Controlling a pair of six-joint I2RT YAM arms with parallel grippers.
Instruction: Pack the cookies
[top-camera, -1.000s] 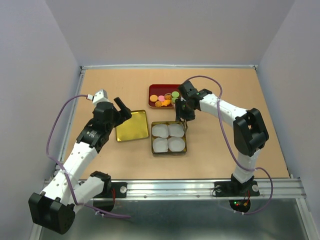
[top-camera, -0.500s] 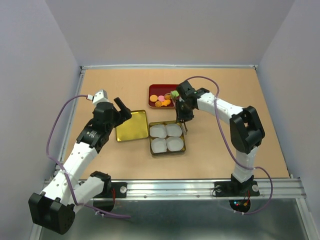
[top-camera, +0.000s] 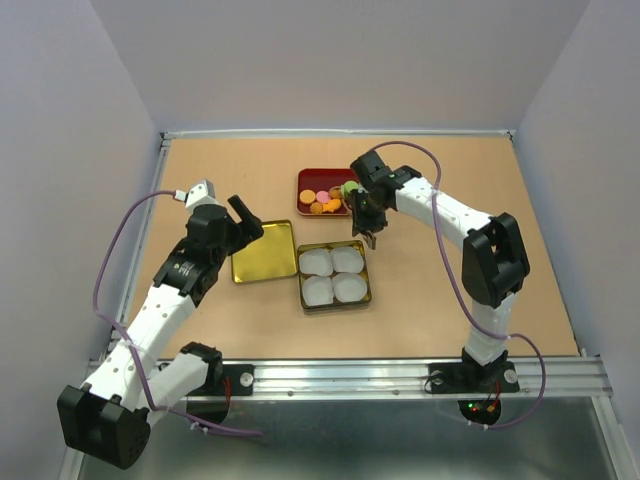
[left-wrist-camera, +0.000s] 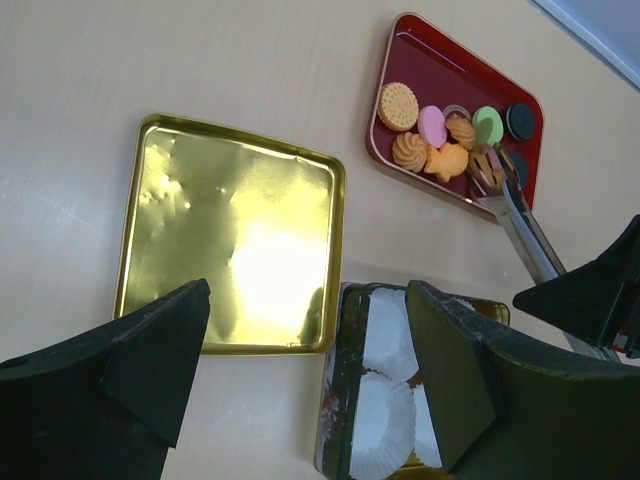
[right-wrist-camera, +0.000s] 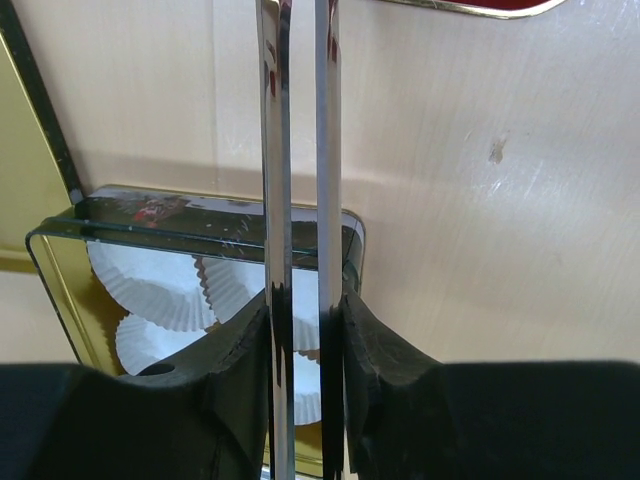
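Observation:
The cookies (left-wrist-camera: 432, 125) are small discs, swirls and a fish shape in orange, pink, green and dark, lying in a red tray (left-wrist-camera: 401, 40); they also show in the top view (top-camera: 322, 198). My right gripper (top-camera: 368, 222) is shut on metal tongs (right-wrist-camera: 298, 150), above the far right corner of the open tin (right-wrist-camera: 200, 215). The tong tips (left-wrist-camera: 490, 168) reach into the tray at a brown cookie; I cannot tell if they grip it. The tin (top-camera: 304, 290) holds several white paper cups (top-camera: 336, 275). My left gripper (left-wrist-camera: 308, 300) is open and empty above the gold lid (left-wrist-camera: 230, 250).
The gold lid (top-camera: 264, 252) lies flat left of the tin, touching or nearly touching it. The red tray (top-camera: 302, 178) sits just behind the tin. Grey walls ring the tan tabletop (top-camera: 450, 300).
My right gripper with the tongs has barely moved and is still above the tin's far right corner. The left arm has not moved.

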